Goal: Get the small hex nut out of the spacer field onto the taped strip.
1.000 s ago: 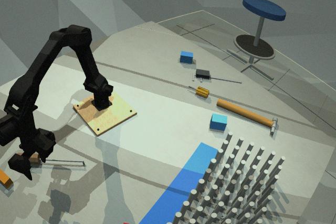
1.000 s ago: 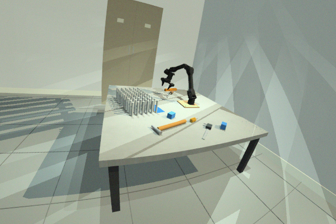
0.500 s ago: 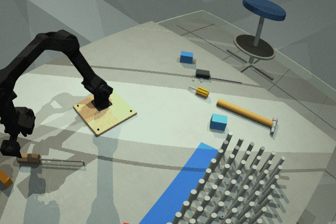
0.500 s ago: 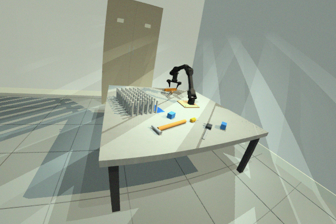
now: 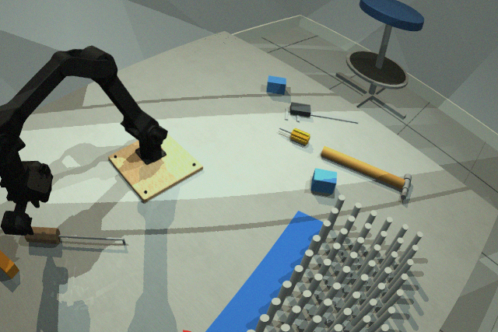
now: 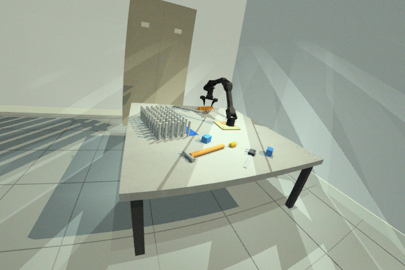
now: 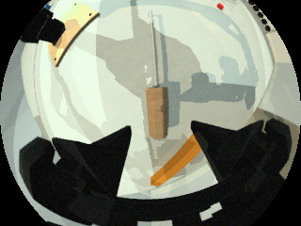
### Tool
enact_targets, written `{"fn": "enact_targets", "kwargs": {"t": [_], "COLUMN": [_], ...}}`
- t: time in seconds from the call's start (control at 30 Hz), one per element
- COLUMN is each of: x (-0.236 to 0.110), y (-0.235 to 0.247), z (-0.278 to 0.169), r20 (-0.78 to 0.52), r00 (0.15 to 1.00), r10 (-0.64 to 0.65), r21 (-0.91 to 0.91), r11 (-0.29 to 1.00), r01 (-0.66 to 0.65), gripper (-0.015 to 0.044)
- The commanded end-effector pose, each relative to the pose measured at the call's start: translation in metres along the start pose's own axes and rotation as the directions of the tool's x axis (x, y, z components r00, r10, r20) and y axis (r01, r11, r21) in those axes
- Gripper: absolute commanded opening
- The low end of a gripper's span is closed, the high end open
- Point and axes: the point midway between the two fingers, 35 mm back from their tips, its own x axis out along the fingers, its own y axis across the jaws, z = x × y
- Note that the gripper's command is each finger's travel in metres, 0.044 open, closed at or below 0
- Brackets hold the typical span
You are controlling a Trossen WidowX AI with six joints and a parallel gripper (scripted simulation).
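The hook tool [image 5: 42,235] [image 7: 158,112] lies flat at the table's left side, a brown wooden handle with a thin wire hook pointing towards the spacers. My gripper [image 5: 15,224] [image 6: 208,99] [image 7: 162,127] is open and low over the handle's end, with one finger on each side and a gap to both. The standing metal spacers [image 5: 345,272] [image 6: 161,119] fill the front right. The blue taped strip [image 5: 273,276] [image 6: 193,132] lies along their near side. The nut is hidden among the spacers.
An orange bar [image 5: 5,263] [image 7: 179,164] lies just beside the hook tool. A hammer [image 5: 363,167] [image 6: 205,150], two blue cubes [image 5: 324,180] [image 5: 276,84], a yellow-handled tool [image 5: 299,136] and a black-handled probe [image 5: 300,109] lie beyond the strip. The arm stands on a wooden plate [image 5: 177,159].
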Motion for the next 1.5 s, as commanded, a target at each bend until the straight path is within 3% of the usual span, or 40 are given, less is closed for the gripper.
{"fn": "enact_targets", "kwargs": {"t": [0.0, 0.3, 1.47], "x": [0.0, 0.001, 0.058], "y": [0.001, 0.001, 0.0], "z": [0.0, 0.0, -0.001], "r20": [-0.002, -0.002, -0.002], "r00": [1.0, 1.0, 1.0], "r10": [0.005, 0.005, 0.005], "r21": [0.003, 0.003, 0.003], "r11": [1.0, 1.0, 1.0], "r01": [-0.005, -0.005, -0.005], "gripper": [0.0282, 0.028, 0.028]}}
